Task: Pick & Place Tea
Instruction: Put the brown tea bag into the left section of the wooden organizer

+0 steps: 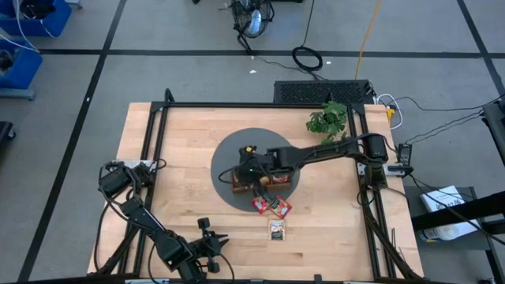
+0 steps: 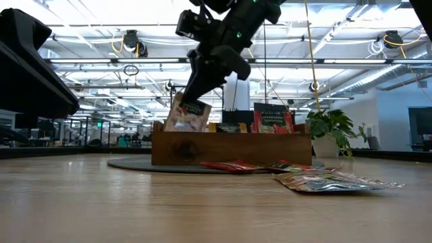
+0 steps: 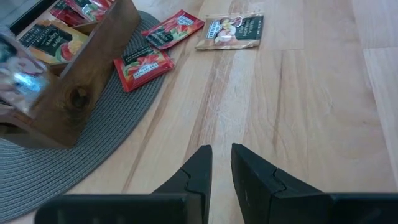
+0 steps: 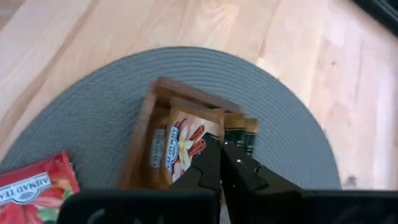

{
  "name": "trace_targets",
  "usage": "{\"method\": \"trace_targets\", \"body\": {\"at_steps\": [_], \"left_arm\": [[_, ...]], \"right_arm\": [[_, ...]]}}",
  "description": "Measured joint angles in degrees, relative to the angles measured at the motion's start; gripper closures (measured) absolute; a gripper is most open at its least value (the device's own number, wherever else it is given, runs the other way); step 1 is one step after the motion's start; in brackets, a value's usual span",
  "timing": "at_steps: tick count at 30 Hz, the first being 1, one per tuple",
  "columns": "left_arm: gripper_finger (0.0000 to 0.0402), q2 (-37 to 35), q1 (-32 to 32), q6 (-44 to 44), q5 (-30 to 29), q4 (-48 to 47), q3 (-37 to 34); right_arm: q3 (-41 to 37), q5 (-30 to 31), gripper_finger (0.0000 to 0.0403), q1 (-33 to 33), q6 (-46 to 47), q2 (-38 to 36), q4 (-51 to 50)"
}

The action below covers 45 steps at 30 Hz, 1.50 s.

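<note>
A brown wooden tray (image 2: 229,148) stands on a round grey mat (image 1: 225,158) at the table's middle. My right gripper (image 4: 222,146) hovers over the tray's end compartment, shut on an orange-brown tea sachet (image 2: 187,115). More sachets stand in the other compartments, one of them red (image 2: 273,121). Two red sachets (image 1: 259,204) (image 1: 280,207) and a pale tan one (image 1: 277,229) lie flat on the table near the tray. My left gripper (image 3: 222,155) waits near the front edge, its fingers a little apart with nothing between them. My right gripper pinches the orange-brown sachet's upper edge (image 4: 208,135), near one corner, between its two fingers. The fingers slant down from above. The sachet hangs tilted below them, its lower edge (image 2: 182,129) at the tray's rim; whether it rests inside I cannot tell.
A potted plant (image 1: 327,118) stands at the table's far right corner. A black frame (image 1: 158,118) runs along the table's far and side edges. Bare wood lies between the loose sachets and my left gripper.
</note>
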Motion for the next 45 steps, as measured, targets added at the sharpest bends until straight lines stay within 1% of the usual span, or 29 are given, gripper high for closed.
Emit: {"method": "trace_targets", "body": {"at_steps": [5,23,27,30,33,38,41,45], "left_arm": [[0.0334,0.0,0.0,-0.02,-0.1,0.0,0.0],[0.0334,0.0,0.0,0.11,-0.16,-0.42,0.0],[0.0334,0.0,0.0,0.05,-0.19,-0.48,0.0],[0.0334,0.0,0.0,0.08,-0.19,-0.48,0.0],[0.0334,0.0,0.04,0.14,-0.21,-0.48,0.0],[0.0334,0.0,0.11,-0.04,-0.21,-0.79,0.0],[0.0334,0.0,0.11,-0.07,-0.21,-0.79,0.0],[0.0334,0.0,-0.02,-0.15,-0.21,-0.87,0.0]], "right_arm": [[2.7,-0.01,0.0402,0.12,-0.33,0.49,-4.38],[2.8,-0.14,0.0403,0.92,-0.85,2.37,-2.97],[2.77,0.01,0.0403,1.13,-1.83,3.24,-3.94],[2.89,1.6,0.0403,1.13,-1.89,3.84,-4.49],[2.98,1.86,0.0403,1.08,-2.64,5.35,-3.48],[2.98,1.72,0.0403,1.14,-3.41,5.4,-2.22],[2.87,1.32,0.0394,1.35,-4.99,5.62,-1.27],[2.89,0.97,0.0356,1.87,-6.02,5.47,0.34]]}}
